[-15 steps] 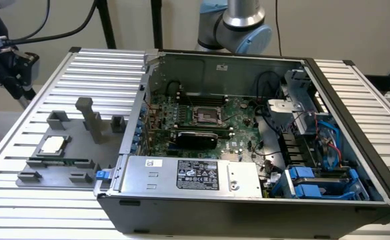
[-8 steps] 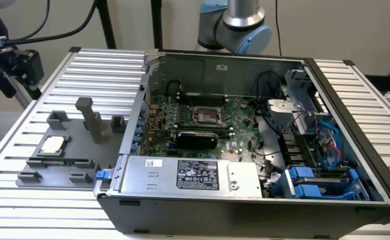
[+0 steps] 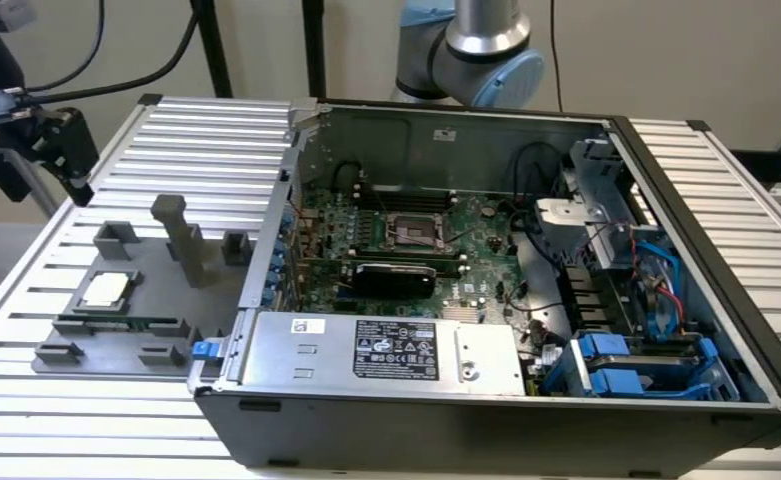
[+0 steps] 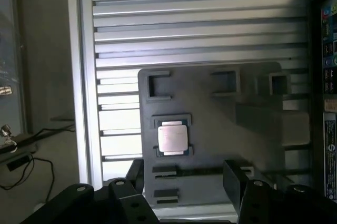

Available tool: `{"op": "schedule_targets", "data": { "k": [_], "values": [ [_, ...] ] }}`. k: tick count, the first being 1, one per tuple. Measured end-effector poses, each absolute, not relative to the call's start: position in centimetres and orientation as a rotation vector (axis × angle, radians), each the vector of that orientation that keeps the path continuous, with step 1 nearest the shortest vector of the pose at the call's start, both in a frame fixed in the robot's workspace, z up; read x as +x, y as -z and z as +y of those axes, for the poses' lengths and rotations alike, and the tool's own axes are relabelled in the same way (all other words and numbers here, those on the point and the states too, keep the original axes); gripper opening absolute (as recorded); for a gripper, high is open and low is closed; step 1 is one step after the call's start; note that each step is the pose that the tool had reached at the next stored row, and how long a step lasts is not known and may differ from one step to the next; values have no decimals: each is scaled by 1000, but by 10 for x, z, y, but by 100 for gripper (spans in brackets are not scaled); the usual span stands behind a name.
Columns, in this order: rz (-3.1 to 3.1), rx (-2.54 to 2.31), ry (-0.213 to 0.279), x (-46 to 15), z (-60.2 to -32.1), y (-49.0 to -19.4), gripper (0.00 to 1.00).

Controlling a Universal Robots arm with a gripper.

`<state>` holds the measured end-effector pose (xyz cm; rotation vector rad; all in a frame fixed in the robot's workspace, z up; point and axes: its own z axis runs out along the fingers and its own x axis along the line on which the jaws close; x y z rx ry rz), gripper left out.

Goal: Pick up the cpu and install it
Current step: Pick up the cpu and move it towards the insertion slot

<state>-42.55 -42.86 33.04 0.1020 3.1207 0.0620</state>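
Observation:
The cpu [image 3: 106, 289] [image 4: 171, 138] is a small silver square chip. It lies flat in a holder on the grey fixture plate [image 3: 163, 300] [image 4: 210, 124], at the exterior view's left of the open computer case [image 3: 497, 400]. My gripper [image 4: 184, 184] hangs well above the plate, open, with nothing between its black fingers [image 4: 124, 197]. In the exterior view the gripper [image 3: 67, 155] is at the upper left, apart from the chip. On the motherboard in the case is the black socket frame [image 3: 410, 228].
A green memory stick [image 3: 117, 323] [image 4: 195, 171] lies on the plate beside the cpu, and grey posts [image 3: 177, 235] stand up from the plate. The silver power-supply box [image 3: 363, 348] fills the case's near side. Cables and blue drive brackets [image 3: 630, 360] are at its right.

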Motion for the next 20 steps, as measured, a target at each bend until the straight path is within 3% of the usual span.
{"op": "schedule_targets", "data": {
  "k": [20],
  "values": [
    [3123,17,-63,-426,-428,-294,71]
  ]
}}
